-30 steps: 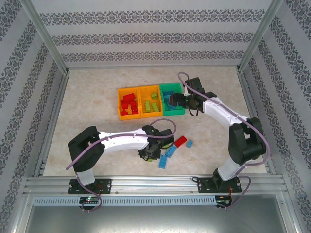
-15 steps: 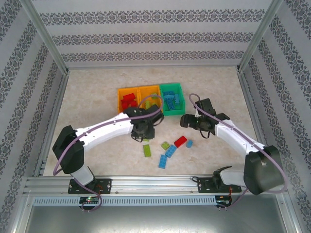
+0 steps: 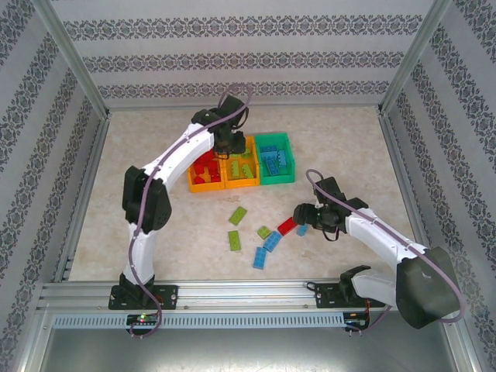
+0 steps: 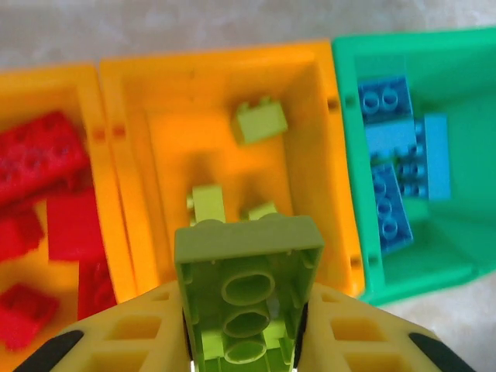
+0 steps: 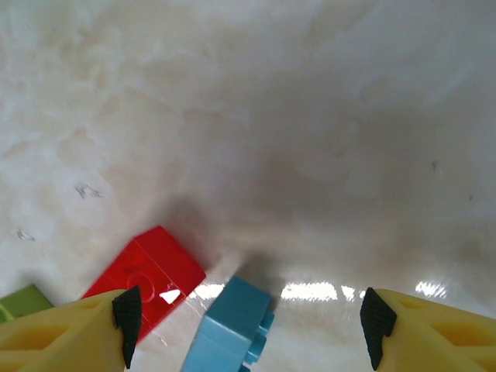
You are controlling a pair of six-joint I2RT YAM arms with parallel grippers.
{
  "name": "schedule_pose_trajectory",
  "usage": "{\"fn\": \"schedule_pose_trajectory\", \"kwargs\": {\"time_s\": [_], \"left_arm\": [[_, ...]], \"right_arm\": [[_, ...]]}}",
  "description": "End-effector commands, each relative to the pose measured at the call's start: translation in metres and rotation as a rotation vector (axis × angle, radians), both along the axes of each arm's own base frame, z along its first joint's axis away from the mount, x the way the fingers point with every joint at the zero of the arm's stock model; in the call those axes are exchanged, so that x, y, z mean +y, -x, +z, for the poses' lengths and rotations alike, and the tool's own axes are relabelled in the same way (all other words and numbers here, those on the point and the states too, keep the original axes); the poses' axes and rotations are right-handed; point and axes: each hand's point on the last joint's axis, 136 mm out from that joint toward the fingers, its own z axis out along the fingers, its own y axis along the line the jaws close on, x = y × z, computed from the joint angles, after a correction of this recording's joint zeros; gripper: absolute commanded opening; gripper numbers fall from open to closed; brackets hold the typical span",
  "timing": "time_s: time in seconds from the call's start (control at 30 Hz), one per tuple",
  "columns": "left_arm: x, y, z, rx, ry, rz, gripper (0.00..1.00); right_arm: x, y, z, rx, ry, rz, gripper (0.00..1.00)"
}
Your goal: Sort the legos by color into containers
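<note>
My left gripper (image 3: 229, 144) hangs over the middle orange container (image 3: 239, 184), shut on a lime green lego (image 4: 248, 283) whose hollow underside faces the camera. Below it that container (image 4: 217, 66) holds green legos (image 4: 260, 122). The left orange container (image 3: 191, 167) holds red legos (image 4: 39, 155), and the green container (image 3: 275, 180) holds blue legos (image 4: 387, 139). My right gripper (image 3: 298, 217) stands open low over the table. A small light blue lego (image 5: 232, 325) lies between its fingers (image 5: 128, 318), with a red lego (image 5: 147, 271) just left of it.
Loose on the table in front of the containers lie green legos (image 3: 238, 215) (image 3: 234, 241) (image 3: 264, 232) and blue legos (image 3: 272, 241) (image 3: 260, 258). Metal frame rails run along the table's sides and its near edge.
The left arm swung from the near table up to the middle orange container, carrying the green lego. The right arm came back from the green container down over the loose red and blue legos.
</note>
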Motion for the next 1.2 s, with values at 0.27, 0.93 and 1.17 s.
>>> {"fn": "schedule_pose_trajectory", "kwargs": {"time_s": [0.27, 0.93, 1.17], "left_arm": [[0.002, -0.028, -0.040, 0.096, 0.019, -0.074, 0.35], [0.004, -0.014, -0.030, 0.080, 0.054, -0.068, 0.58], [0.006, -0.005, -0.012, 0.033, 0.085, -0.065, 0.60]], "right_arm": [[0.002, 0.017, -0.010, 0.062, 0.002, -0.073, 0.72], [0.004, 0.022, -0.012, 0.080, 0.034, -0.080, 0.61], [0.003, 0.021, -0.016, 0.088, 0.053, -0.083, 0.50]]}}
